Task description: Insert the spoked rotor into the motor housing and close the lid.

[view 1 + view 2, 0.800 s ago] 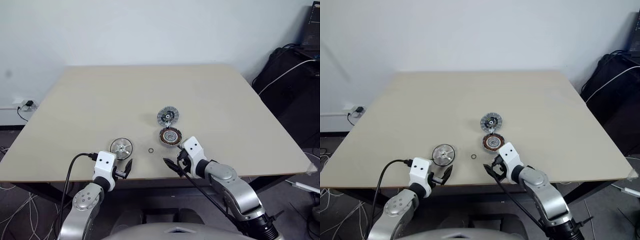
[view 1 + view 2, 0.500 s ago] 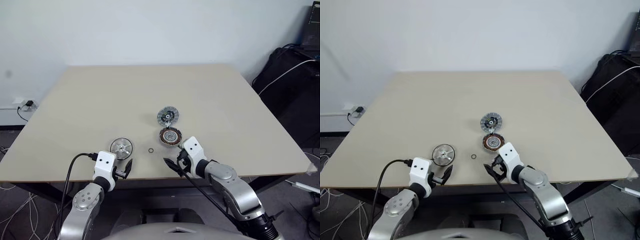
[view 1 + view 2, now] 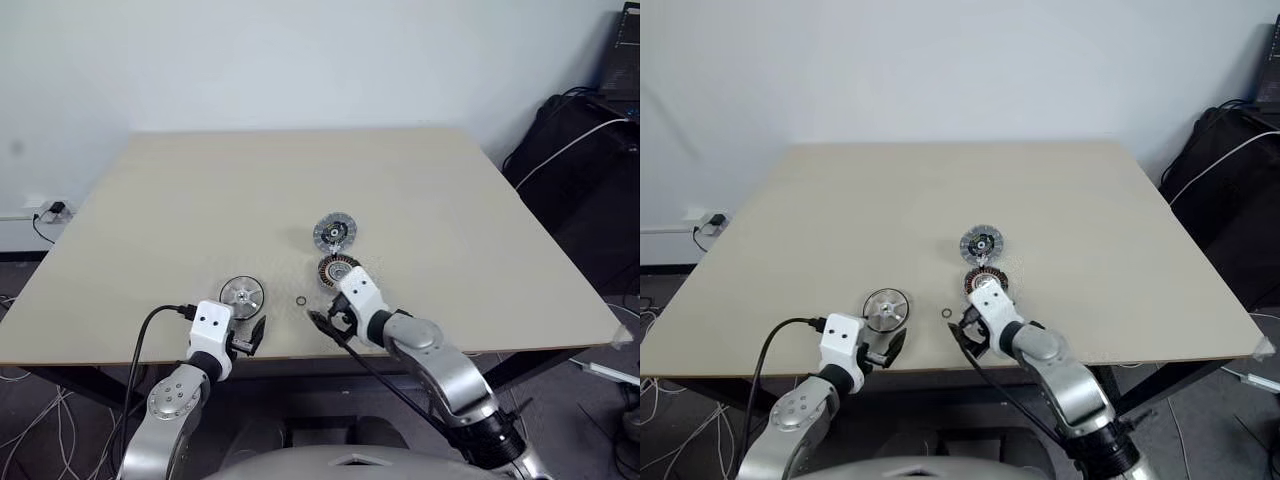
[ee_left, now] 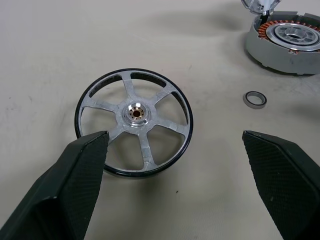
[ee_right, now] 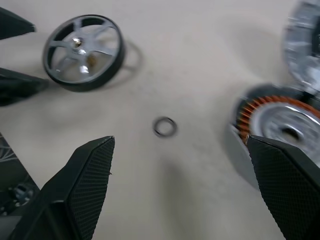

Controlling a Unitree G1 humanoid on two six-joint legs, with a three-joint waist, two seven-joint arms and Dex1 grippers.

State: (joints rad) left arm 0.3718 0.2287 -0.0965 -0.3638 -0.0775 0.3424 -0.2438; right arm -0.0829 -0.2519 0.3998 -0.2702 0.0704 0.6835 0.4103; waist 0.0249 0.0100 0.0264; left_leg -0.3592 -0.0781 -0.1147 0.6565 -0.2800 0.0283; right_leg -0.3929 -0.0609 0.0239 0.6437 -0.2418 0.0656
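The motor housing, with its copper winding ring, sits near the table's front middle, partly behind my right wrist. Just beyond it lies the lid, which has a dark hub. The spoked rotor is a silver disc with a raised centre hub and a dark rim; the left wrist view shows six arms across it. It lies front left, just ahead of my open left gripper. My right gripper hovers open and empty near the front edge. It stands between the spoked rotor and the housing.
A tiny dark ring lies on the table between the spoked rotor and the housing. Black bags and cables stand off the table's right side. A wall socket is at the far left.
My right gripper has swung left along the front edge toward the small ring, and its wrist now covers part of the housing. The left arm has not moved.
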